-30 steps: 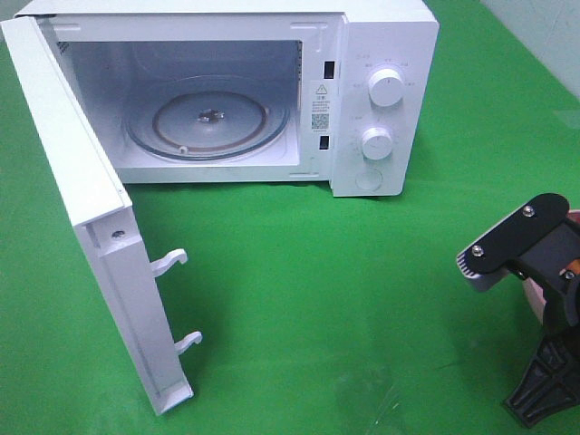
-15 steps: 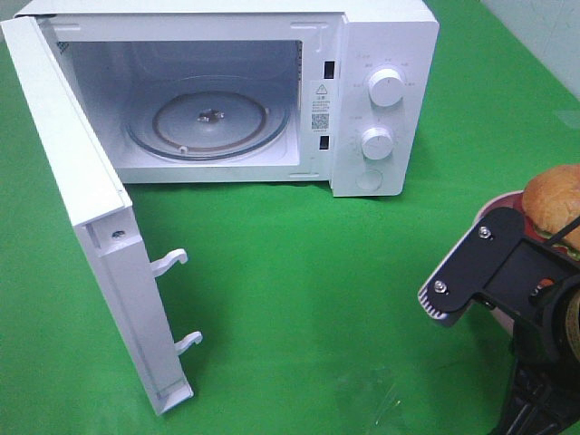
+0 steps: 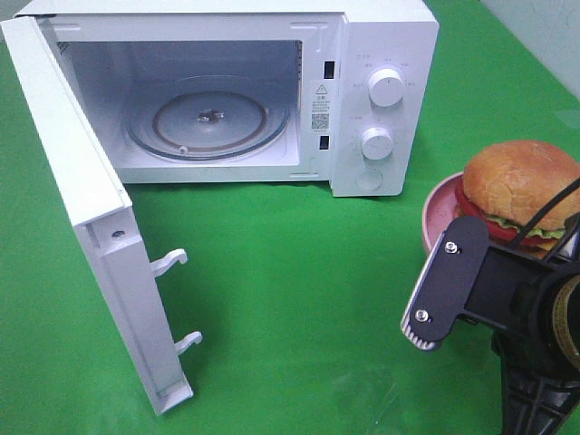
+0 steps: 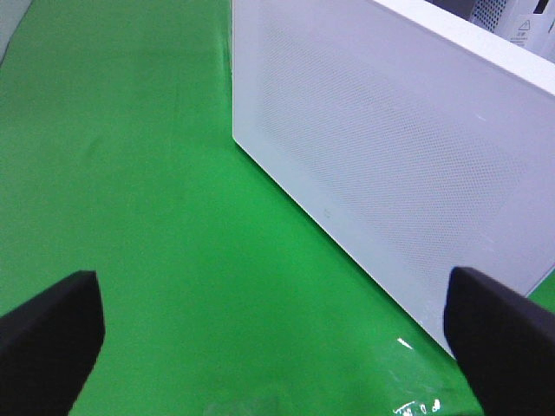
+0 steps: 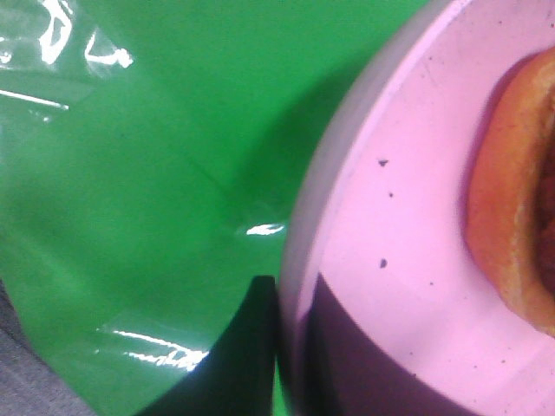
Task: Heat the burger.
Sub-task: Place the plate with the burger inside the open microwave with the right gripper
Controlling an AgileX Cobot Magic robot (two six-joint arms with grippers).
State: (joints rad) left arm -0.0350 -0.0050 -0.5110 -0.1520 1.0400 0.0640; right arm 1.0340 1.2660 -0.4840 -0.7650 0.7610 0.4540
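Pinching the rim of the pink plate [image 5: 390, 217], the right hand [image 5: 290, 347] is closed nearly flat, one finger on top of the lip and one outside it. The burger [image 3: 521, 186] rides on the plate and is not touched itself. That looks the sound choice. The burger is probably light but soft and loosely stacked (bun, filling, bun), so a squeeze would crush the bun or slide the layers apart. The stiff plate gives a firm edge to hold. Tilt is the risk: held at one side only, the smooth plate could let the burger slip, so it wants keeping level.

The burger is at the right side of the green counter [image 3: 299, 290], well apart from the white microwave [image 3: 381, 36], whose door [image 3: 82, 208] stands wide. The plate is lifted clear of the counter. The top bun is glossy golden-brown, with red tomato, green lettuce and yellow cheese beneath. The left hand [image 4: 277, 338] is spread fully and holds nothing, near the door's outer face.
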